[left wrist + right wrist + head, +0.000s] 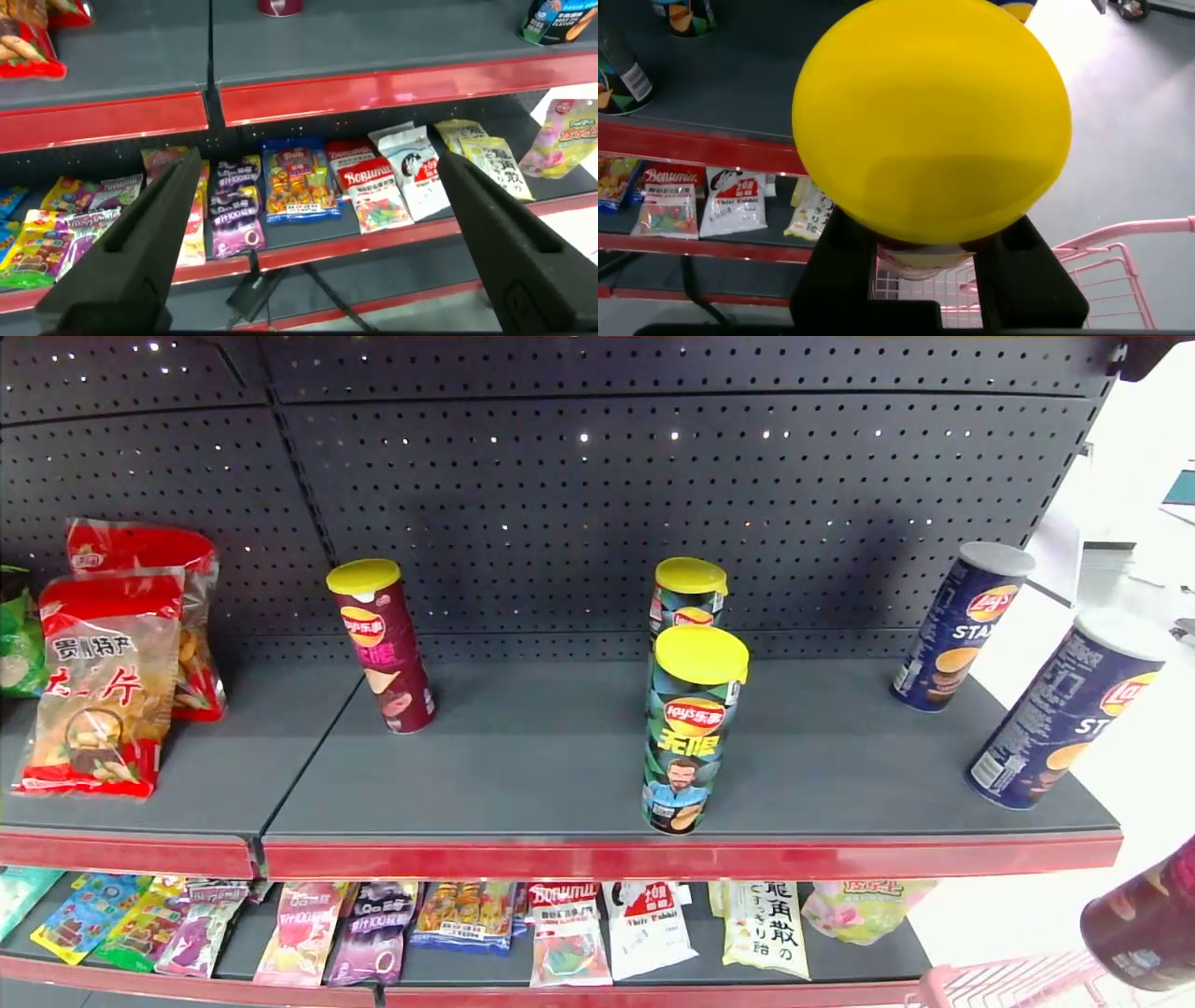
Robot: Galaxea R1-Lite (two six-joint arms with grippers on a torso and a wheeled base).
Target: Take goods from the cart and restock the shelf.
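**Can in hand, shelf not yet reached**

My left gripper (315, 161) hangs wide open with nothing in it, facing the lower row of sweets; I judge it is parked clear of the working side. On the shelf (523, 775), bags (103, 681) stand at the left. Then come a maroon tube (383, 644), two green tubes (695, 728) one behind the other, and two blue tubes (962, 625), each kind in its own column. My right gripper (929, 250) is clamped around the can (1144, 924), low at the right over the cart (1008, 980). The can is dark maroon with a yellow lid, so I judge it belongs in front of the maroon tube.
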